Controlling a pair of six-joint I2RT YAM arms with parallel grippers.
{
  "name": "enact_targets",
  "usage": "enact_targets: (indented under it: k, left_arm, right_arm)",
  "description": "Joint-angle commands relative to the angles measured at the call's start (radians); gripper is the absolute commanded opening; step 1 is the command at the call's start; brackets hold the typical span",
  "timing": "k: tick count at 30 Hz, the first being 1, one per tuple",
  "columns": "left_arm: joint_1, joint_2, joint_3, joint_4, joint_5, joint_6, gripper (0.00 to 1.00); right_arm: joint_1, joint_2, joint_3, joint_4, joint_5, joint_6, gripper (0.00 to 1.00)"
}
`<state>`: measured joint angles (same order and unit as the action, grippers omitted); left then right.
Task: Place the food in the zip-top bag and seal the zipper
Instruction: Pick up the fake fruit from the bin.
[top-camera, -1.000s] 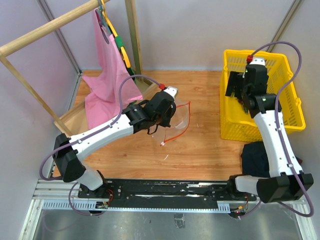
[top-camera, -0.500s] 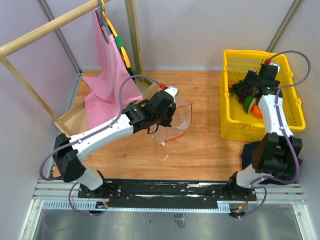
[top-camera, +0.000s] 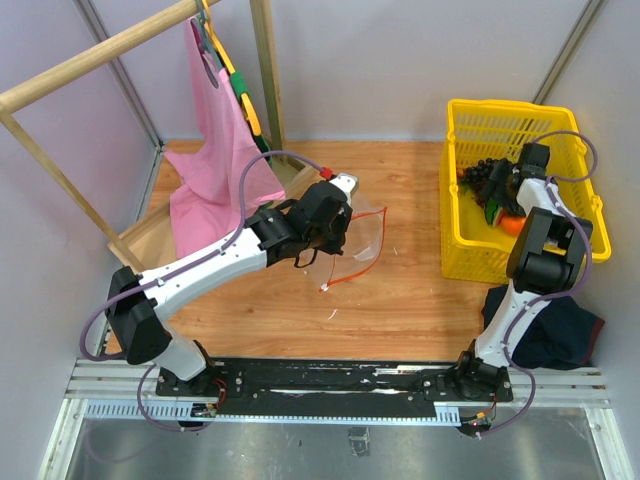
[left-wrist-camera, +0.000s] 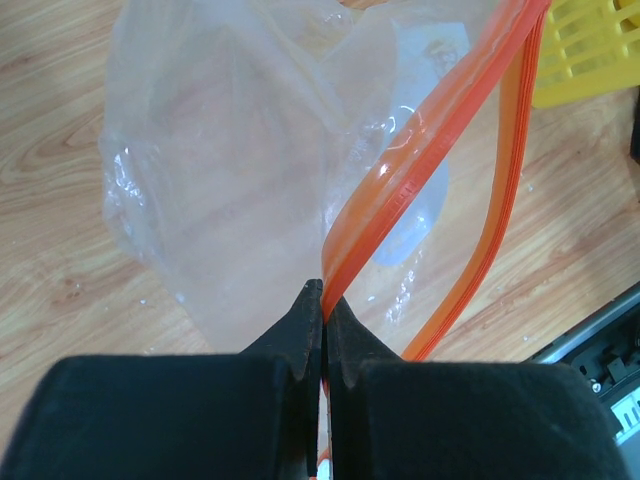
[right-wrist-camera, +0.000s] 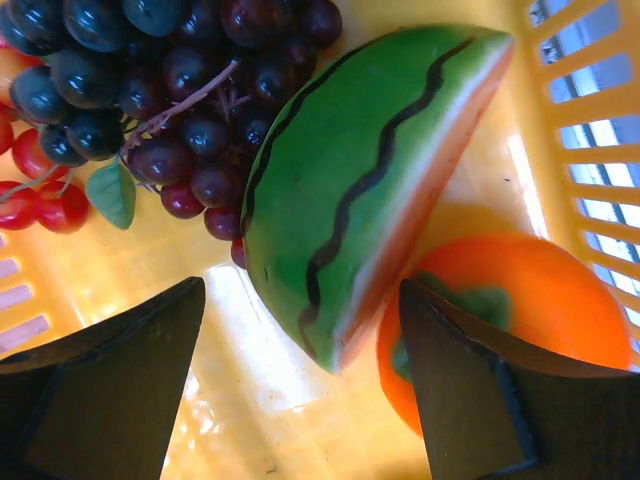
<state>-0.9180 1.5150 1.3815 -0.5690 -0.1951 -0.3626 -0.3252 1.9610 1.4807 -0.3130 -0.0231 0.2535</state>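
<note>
The clear zip-top bag (top-camera: 366, 236) hangs over the wooden table (top-camera: 400, 300), mouth open. My left gripper (top-camera: 340, 228) is shut on its orange-red zipper (left-wrist-camera: 420, 140), pinching one strip at the fingertips (left-wrist-camera: 324, 295); the other strip (left-wrist-camera: 490, 240) hangs free. The food lies in the yellow basket (top-camera: 580, 240): a purple grape bunch (right-wrist-camera: 150, 80), a watermelon slice (right-wrist-camera: 370, 190) and an orange persimmon (right-wrist-camera: 520, 310). My right gripper (right-wrist-camera: 300, 290) is down inside the basket, open, one finger on each side of the watermelon's lower tip, not touching it.
A pink cloth (top-camera: 215, 160) hangs from a wooden rack (top-camera: 90, 60) at the back left. A dark cloth (top-camera: 545, 325) lies by the right arm's base. Small red berries (right-wrist-camera: 40, 195) sit beside the grapes. The basket's walls (right-wrist-camera: 590, 120) close in on the right gripper.
The right arm has swung over the basket and lowered its gripper onto the fruit, jaws narrowing a little. The left gripper and bag have stayed still.
</note>
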Motion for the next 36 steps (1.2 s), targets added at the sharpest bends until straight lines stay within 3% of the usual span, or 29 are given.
enact_targets:
  k: [1,10,16,20,32,36]
  left_arm:
    - [0.005,0.014,-0.003,0.027,0.012,0.018,0.0]
    - [0.006,0.017,-0.004,0.026,0.021,0.019,0.0]
    - [0.005,0.011,-0.002,0.019,0.009,0.019,0.0]
    - [0.006,0.007,-0.002,0.018,0.004,0.021,0.0]
    - [0.005,-0.007,-0.006,0.009,-0.008,0.017,0.0]
    - [0.005,-0.013,-0.01,0.008,-0.026,0.017,0.0]
  right_arm:
    - [-0.018,0.066,0.016,0.027,-0.035,-0.02,0.79]
    - [-0.024,0.126,-0.004,0.075,-0.044,-0.024,0.81]
    - [-0.026,0.118,-0.014,0.087,-0.049,-0.023,0.73]
    - [-0.026,0.081,-0.041,0.098,-0.036,-0.031,0.64]
    - [-0.019,-0.122,-0.164,0.121,-0.011,-0.015,0.2]
    - [-0.012,-0.173,-0.181,0.106,-0.013,-0.011,0.12]
